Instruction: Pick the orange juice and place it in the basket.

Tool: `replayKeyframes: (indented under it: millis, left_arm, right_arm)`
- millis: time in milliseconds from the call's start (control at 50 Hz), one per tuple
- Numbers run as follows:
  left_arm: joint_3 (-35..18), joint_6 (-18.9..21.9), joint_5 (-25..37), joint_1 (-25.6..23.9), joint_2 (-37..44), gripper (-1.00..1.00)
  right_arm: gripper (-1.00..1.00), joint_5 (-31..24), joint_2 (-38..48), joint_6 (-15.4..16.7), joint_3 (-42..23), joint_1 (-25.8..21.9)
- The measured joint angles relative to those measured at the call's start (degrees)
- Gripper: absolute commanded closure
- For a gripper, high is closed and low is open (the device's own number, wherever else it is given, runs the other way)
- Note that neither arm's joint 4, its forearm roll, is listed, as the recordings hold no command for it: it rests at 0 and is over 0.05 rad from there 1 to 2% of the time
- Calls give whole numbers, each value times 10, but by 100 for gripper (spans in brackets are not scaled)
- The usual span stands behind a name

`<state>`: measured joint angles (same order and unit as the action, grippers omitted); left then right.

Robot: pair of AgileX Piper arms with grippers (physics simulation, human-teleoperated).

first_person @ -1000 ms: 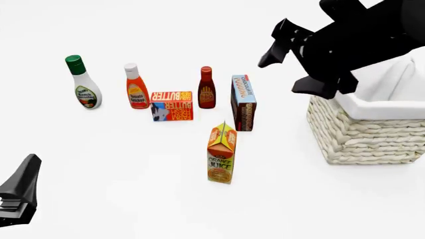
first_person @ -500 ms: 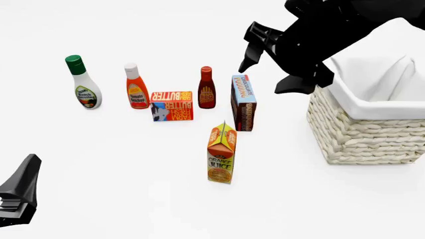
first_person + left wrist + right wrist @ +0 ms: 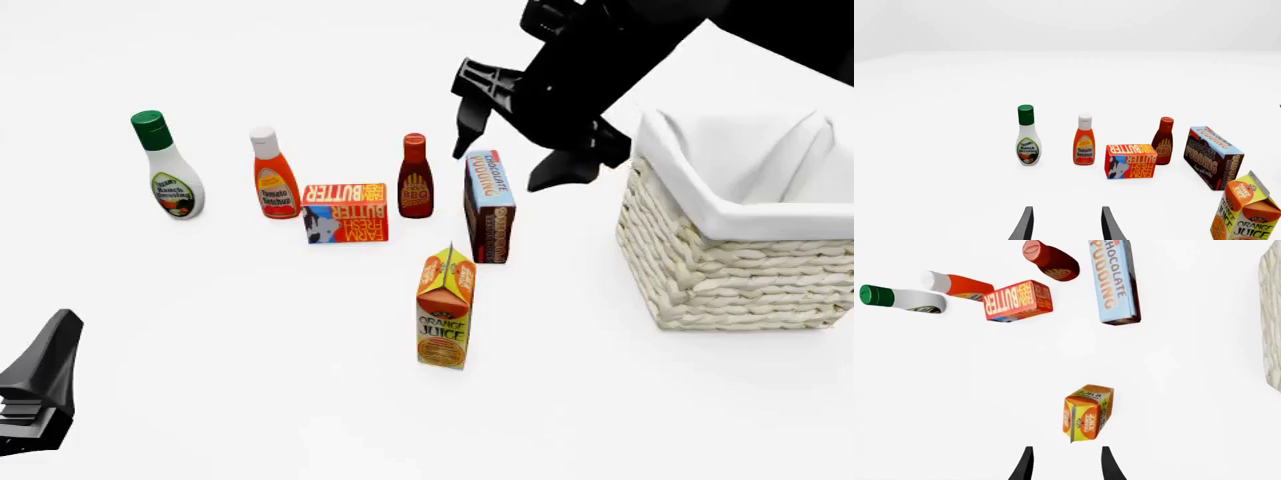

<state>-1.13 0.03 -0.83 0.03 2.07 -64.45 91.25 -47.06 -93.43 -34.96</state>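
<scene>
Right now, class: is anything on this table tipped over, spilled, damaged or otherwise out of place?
Nothing stands out. The orange juice, the bottles and the boxes all stand upright and intact, with no spill, and the basket sits squarely on the table.

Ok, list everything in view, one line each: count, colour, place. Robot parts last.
ranch dressing bottle: one, white with green cap, far left of the row.
ketchup bottle: one, orange-red with white cap, right of the ranch.
butter box: one, red, between ketchup and BBQ bottle, slightly nearer.
BBQ sauce bottle: one, dark red-brown, right of the butter.
chocolate pudding box: one, brown and blue, upright, right of the BBQ bottle.
orange juice: one, orange and yellow carton, upright, nearest the camera, alone in front of the row.
basket: one, cream wicker with white lining, at right.
left gripper: black, open, low at near left.
right gripper: black, open, raised above the pudding box.
</scene>
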Motion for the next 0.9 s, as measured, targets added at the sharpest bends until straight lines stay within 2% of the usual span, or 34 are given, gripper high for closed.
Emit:
replayKeyframes:
  millis: [380,900]
  left_arm:
    - [0,0,0,0,0,-100]
    - [0,0,0,0,0,-100]
  right_arm:
    - [-100,-41,47,3,-41,-17]
    - [-100,-55,84,-1,-43,-29]
